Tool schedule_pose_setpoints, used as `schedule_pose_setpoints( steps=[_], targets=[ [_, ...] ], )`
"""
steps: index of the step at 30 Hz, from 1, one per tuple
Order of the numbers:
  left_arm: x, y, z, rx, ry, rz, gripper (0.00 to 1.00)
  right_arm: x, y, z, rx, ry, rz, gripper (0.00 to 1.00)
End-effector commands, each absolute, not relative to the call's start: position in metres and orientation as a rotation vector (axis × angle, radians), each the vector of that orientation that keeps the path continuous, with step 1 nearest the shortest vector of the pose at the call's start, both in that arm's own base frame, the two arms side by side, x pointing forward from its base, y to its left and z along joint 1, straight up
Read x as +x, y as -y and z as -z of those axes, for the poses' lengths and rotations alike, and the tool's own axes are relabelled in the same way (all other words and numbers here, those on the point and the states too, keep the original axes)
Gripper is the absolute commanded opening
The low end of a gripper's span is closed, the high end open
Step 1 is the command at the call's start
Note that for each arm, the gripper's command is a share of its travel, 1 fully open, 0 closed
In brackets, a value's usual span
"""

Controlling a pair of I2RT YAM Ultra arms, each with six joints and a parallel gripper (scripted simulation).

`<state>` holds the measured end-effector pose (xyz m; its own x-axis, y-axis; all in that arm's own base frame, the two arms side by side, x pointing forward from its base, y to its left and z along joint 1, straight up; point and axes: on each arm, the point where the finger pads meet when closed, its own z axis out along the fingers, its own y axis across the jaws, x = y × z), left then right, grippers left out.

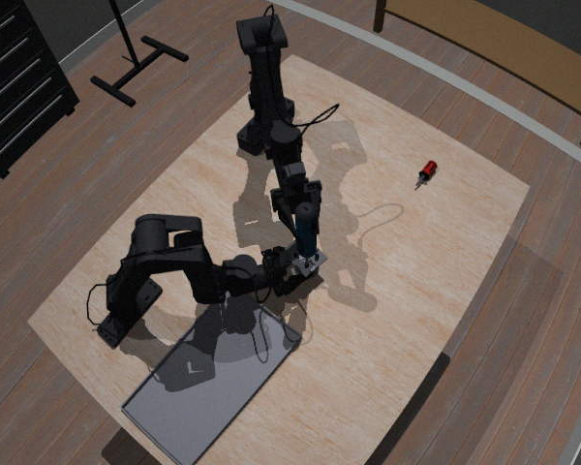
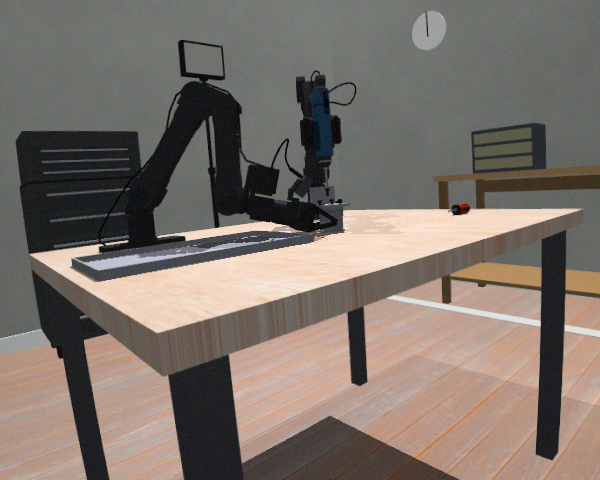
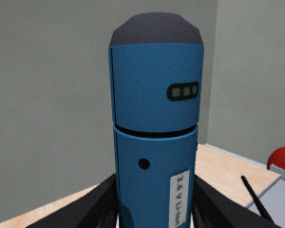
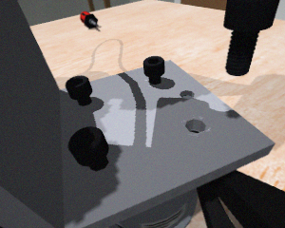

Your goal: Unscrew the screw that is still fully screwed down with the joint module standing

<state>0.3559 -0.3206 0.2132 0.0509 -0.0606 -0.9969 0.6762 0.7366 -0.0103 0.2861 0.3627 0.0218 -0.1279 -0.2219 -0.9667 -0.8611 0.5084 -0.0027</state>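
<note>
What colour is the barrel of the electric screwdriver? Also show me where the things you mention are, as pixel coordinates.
Blue with a dark grey end cap; the barrel [image 1: 306,237] [image 2: 321,124] [image 3: 157,90] shows best in the left wrist view.
</note>
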Motion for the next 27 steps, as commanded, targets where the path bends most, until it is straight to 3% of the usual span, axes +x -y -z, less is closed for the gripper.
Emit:
schedule_pose_setpoints(
  steps=[1, 27],
  targets=[
    [0.3605, 0.3178, -0.2686, 0.494, -1.287, 0.626, 0.42, 0.2873, -0.3643, -0.0236, -0.935, -1.643, -0.720, 0.59],
    [0.3604, 0.3190, -0.2713, 0.504, -1.304, 0.625, 0.42, 0.2873, -0.3643, -0.0236, -0.935, -1.643, -0.720, 0.59]
  ],
)
